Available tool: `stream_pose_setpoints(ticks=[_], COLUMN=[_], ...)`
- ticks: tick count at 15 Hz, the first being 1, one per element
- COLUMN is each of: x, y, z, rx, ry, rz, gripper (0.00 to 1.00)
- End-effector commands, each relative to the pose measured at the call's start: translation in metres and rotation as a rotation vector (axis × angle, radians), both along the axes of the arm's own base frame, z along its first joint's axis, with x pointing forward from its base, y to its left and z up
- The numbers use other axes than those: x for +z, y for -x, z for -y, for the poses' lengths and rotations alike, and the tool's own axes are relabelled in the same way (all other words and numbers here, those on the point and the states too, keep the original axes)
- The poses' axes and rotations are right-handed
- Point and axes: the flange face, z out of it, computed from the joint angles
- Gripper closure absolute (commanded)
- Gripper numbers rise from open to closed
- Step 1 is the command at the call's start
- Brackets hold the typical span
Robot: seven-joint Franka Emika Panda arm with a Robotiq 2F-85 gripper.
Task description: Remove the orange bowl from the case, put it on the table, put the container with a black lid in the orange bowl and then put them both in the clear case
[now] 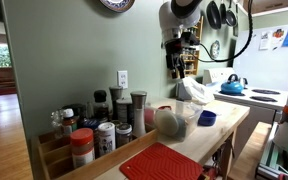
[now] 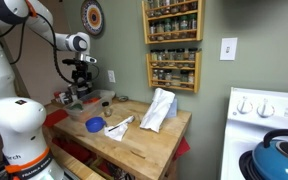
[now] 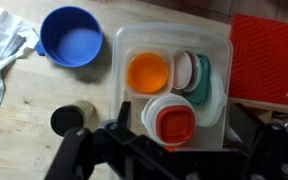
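Wrist view: gripper [image 3: 159,152] is seen w/ jaws spread wide, nothing held, hung over clear case [image 3: 174,40]. Orange bowl [image 3: 149,72] is sat inside case, next to stacked lids [image 3: 196,75] & a red-lidded tub [image 3: 174,125]. Black-lid container [image 3: 69,118] is stood on desk [image 3: 24,140] just outside case, near blue bowl [image 3: 74,40]. Red mat [image 3: 267,55] is laid by desk's edge, on case's other side.

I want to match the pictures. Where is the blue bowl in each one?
Exterior view: blue bowl right of centre, on the counter.
Exterior view: left of centre, near the counter's edge.
Wrist view: top left.
Shared landmark: the clear case beside it.
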Motion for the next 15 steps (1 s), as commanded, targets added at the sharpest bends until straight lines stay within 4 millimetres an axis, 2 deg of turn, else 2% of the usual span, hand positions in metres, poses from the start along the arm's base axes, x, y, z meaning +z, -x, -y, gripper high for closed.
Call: stream_pose_setpoints(ticks=[1, 7, 9, 10, 12, 15], x=[0.003, 0.004, -0.003, -0.009, -0.021, -0.044], y=[0.000, -0.001, -0.010, -0.020, -0.030, -0.047], z=[0.001, -0.004, -0.021, -0.033, -0.046, -0.056], rx=[-0.002, 0.019, 0.042, -0.002, 0.006, -0.010], ry=[-0.001, 0.005, 0.030, 0.031, 0.053, 0.087], rz=[0.004, 0.003, 0.044, 0.071, 0.136, 0.219], gripper=[0.00, 0.00, 0.00, 0.00, 0.00, 0.00])
